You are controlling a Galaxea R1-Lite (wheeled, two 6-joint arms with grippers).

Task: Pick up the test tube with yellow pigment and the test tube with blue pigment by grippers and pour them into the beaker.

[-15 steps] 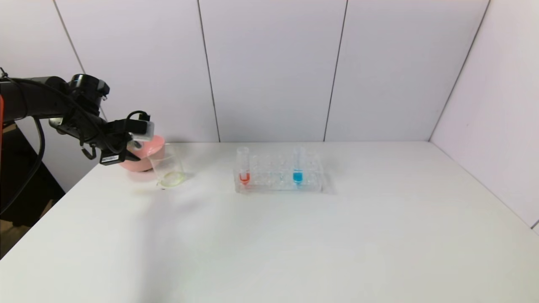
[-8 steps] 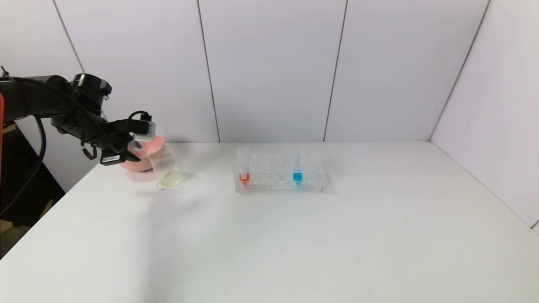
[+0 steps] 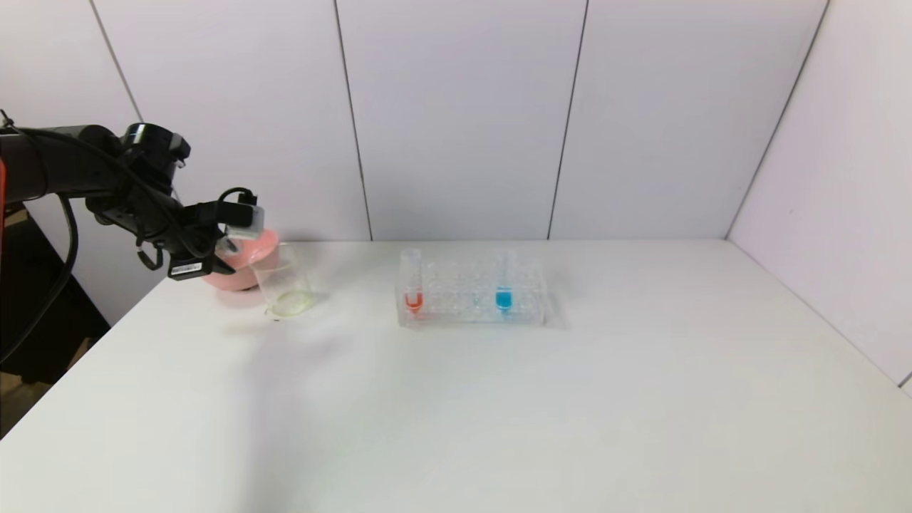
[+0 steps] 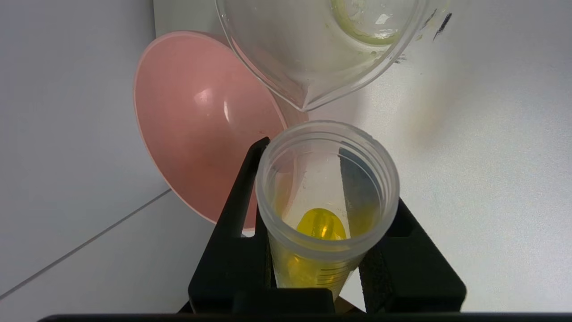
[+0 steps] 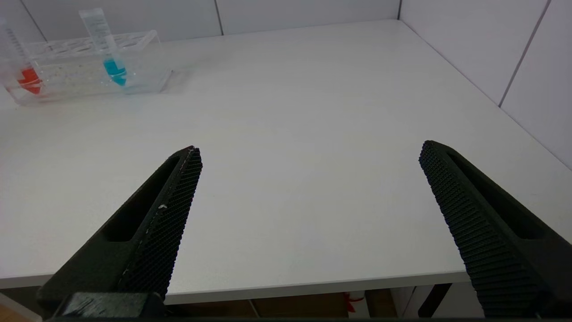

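Note:
My left gripper [image 3: 229, 248] is shut on the test tube with yellow pigment [image 4: 322, 226] and holds it tilted at the back left, above the table. The tube's open mouth is close to the pouring lip of the clear beaker [image 3: 283, 285], short of its rim [image 4: 308, 96]. Some yellow liquid lies inside the tube. The beaker has a thin yellowish film at its bottom. The test tube with blue pigment [image 3: 504, 283] stands in the clear rack [image 3: 470, 313]; it also shows in the right wrist view [image 5: 111, 53]. My right gripper [image 5: 310, 147] is open and empty over the table's near right edge.
A pink bowl [image 3: 249, 267] sits right behind the beaker, by the left gripper; it also shows in the left wrist view [image 4: 196, 129]. A tube with orange-red liquid [image 3: 412, 285] stands at the rack's left end. White walls close the back and right sides.
My left gripper has stayed in place with the yellow tube in it. The beaker, the rack and its tubes have not moved.

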